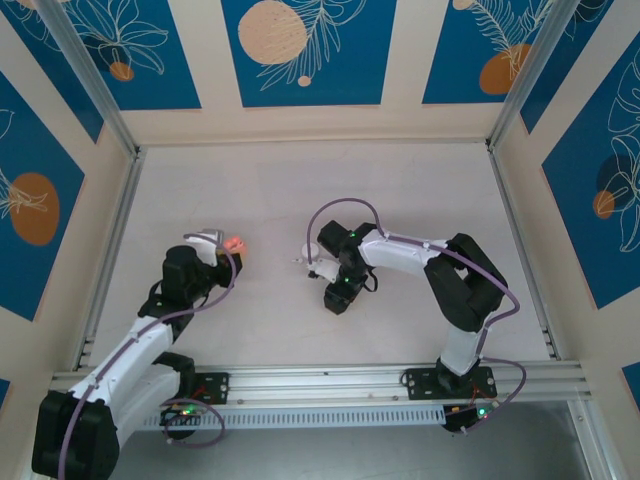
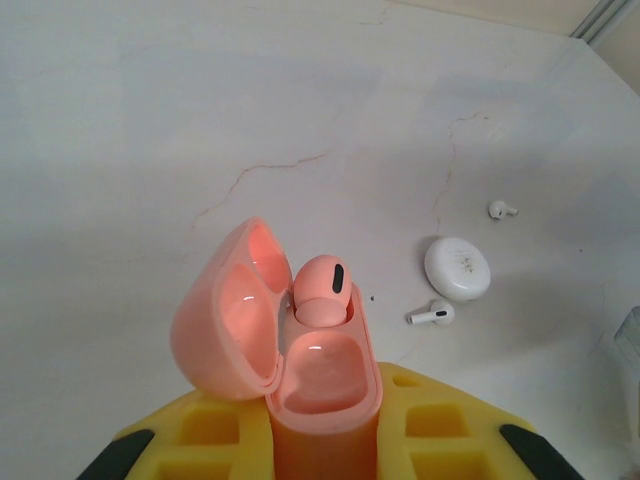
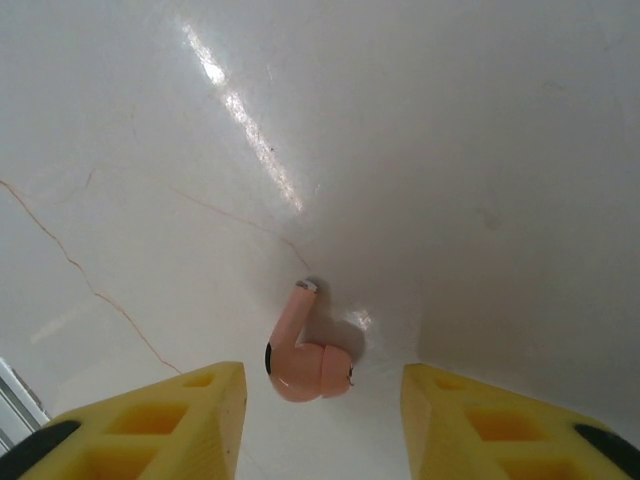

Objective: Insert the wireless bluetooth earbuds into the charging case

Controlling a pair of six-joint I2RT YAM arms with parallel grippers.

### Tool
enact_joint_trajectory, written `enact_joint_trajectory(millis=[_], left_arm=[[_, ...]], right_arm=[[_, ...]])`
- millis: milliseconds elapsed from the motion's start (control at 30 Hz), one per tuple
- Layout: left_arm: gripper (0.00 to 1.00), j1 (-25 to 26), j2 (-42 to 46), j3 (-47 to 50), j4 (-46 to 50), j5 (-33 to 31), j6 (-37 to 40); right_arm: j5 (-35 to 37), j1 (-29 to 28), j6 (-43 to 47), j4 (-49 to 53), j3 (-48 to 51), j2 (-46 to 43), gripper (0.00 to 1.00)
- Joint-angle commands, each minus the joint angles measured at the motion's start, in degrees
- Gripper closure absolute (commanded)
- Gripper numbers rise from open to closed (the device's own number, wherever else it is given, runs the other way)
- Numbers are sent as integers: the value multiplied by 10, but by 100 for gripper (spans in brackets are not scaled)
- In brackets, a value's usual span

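Right wrist: one pink plastic earbud lies within my parted right claw. Left claw clamps the salmon-pink case holding another earbud; two white earbuds nearby.

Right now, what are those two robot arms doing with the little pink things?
The left gripper holds the open pink charging case, and one pink earbud already sits in it, with the other slot empty. The right gripper hangs open over the second pink earbud, which lies on the table between its fingers, not gripped. A white case and two white earbuds lie loose nearby.
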State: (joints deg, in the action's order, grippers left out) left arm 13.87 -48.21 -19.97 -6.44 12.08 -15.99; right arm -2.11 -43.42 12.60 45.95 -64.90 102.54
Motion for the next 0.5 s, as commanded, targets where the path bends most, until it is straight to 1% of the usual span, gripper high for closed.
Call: enact_joint_trajectory(millis=[0, 100, 167, 300, 400, 467], left_arm=[[88, -7, -4, -25, 2, 15, 9], [88, -7, -9, -38, 12, 19, 15], [88, -7, -10, -48, 25, 21, 18], [88, -7, -7, -62, 49, 19, 18], [88, -7, -13, -75, 62, 20, 19], [88, -7, -20, -86, 72, 22, 22]], right_arm=[[-33, 12, -16, 23, -21, -32, 53], [-47, 32, -66, 28, -34, -74, 53], [-56, 43, -134, 32, -48, -90, 53], [-39, 46, -292, 66, -81, -91, 55], [-38, 44, -367, 82, -84, -94, 56], [-55, 40, -398, 77, -75, -96, 56]])
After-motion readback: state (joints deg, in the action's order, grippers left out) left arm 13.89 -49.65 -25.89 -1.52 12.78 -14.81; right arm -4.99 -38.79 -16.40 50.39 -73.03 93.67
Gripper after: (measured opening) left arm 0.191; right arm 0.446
